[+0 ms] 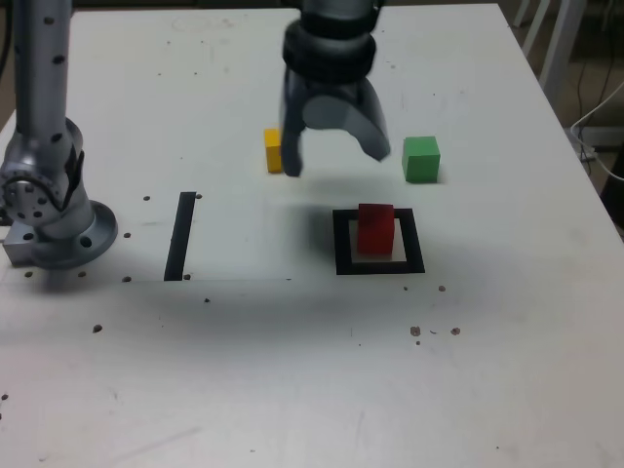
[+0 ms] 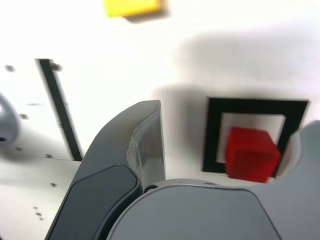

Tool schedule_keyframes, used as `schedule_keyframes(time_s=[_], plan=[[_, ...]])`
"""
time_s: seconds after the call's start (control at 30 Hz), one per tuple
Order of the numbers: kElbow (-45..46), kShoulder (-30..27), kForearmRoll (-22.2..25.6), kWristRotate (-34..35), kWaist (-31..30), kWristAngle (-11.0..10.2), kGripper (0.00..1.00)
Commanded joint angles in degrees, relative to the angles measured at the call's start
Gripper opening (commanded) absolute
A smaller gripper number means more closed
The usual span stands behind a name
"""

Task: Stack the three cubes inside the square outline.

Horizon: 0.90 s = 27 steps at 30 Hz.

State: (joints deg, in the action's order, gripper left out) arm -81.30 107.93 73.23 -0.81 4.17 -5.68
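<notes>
The red cube [image 1: 375, 229] [image 2: 250, 153] stands alone inside the square outline [image 1: 379, 265] [image 2: 255, 106] of black tape. Above and behind it hangs my gripper [image 1: 336, 161] [image 2: 230, 135], jaws spread wide and nothing between them, clear of the cube. The yellow cube [image 1: 273, 150] [image 2: 132, 7] sits on the table behind the gripper's finger on the exterior view's left, partly hidden by it. The green cube [image 1: 421, 159] rests on the table to the exterior view's right of the gripper, behind the outline.
A straight black tape strip [image 1: 180, 235] [image 2: 60, 107] lies to the exterior view's left of the outline. The arm's base [image 1: 49, 210] stands at the table's left edge. Small dark specks dot the white tabletop [image 1: 312, 370].
</notes>
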Motion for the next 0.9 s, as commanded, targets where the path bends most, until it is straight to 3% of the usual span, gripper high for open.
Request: schedule_keyframes(time_s=[0.0, 0.43, 0.67, 0.87], plan=[[0.99, -1.84, 1.21, -0.43, 1.72, -0.85, 0.99], [6.30, -4.00, 1.97, -5.20, 10.21, -1.68, 0.99], [7.92, -1.99, 0.14, -9.94, 14.60, -2.96, 0.97], [7.76, 1.63, -2.31, -14.93, 17.80, -1.94, 0.97]])
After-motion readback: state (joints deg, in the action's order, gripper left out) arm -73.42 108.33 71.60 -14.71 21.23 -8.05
